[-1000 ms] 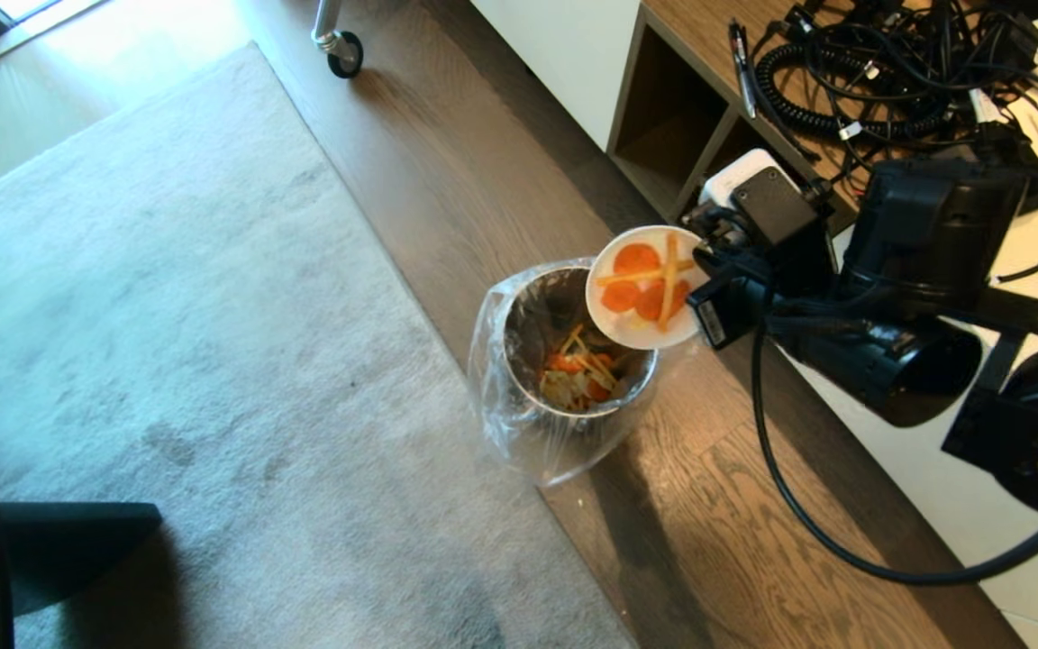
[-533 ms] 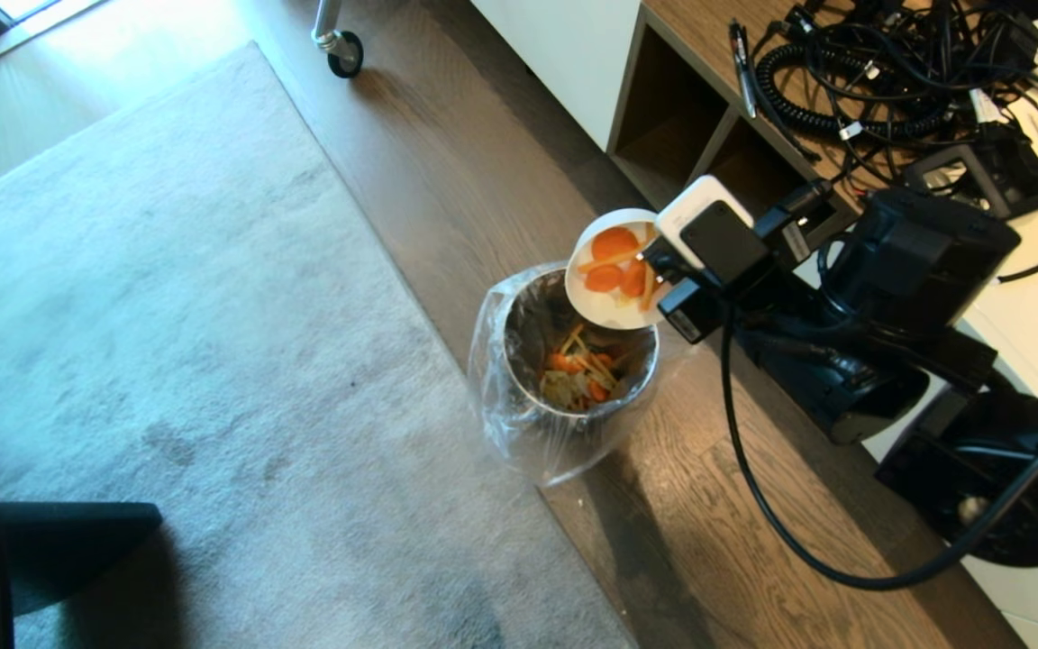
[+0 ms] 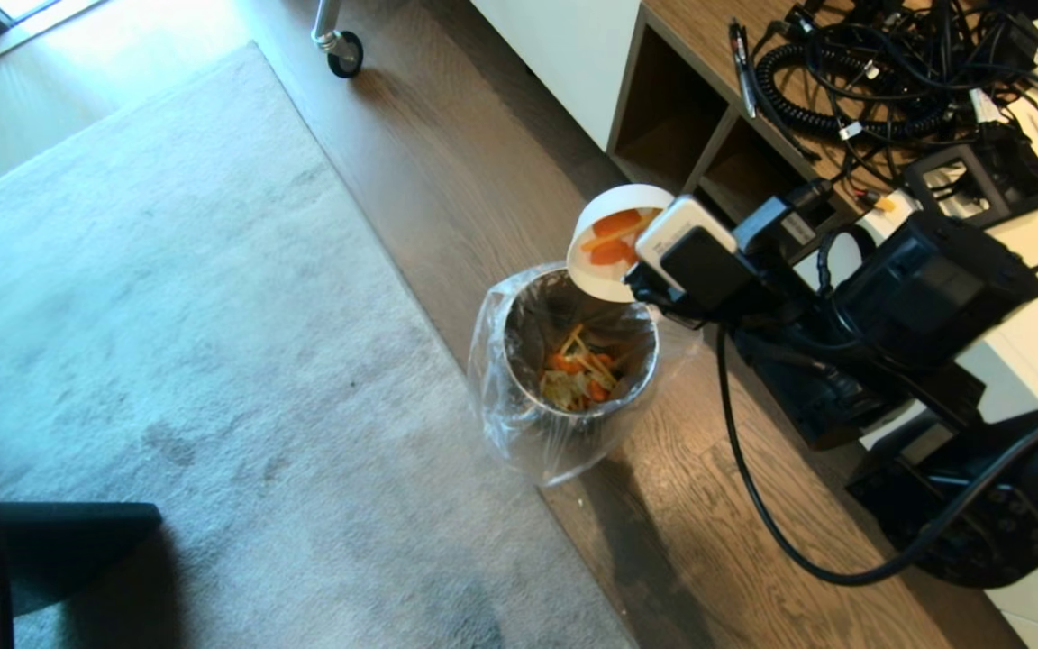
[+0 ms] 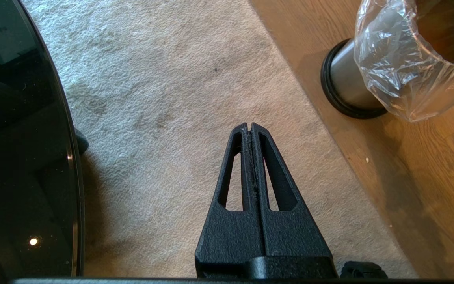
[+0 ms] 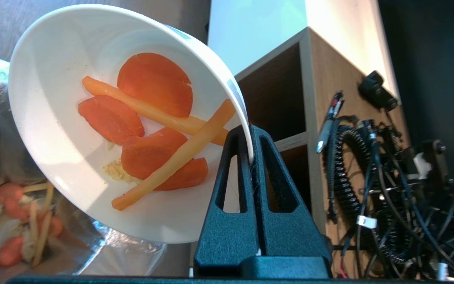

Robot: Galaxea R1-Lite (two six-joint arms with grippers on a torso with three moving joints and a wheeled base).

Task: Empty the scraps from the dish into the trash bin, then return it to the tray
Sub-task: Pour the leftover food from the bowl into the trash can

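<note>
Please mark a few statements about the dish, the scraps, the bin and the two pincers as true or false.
1. The right pincer is shut on the rim of the dish. True.
2. The dish is already empty. False: the scraps, orange slices and pale strips, are inside it.
3. The dish is tilted over the bin. True.
4. The bin holds nothing. False: food waste lies in it.
5. The left pincer holds a bowl. False: it is shut on nothing, above the rug.
</note>
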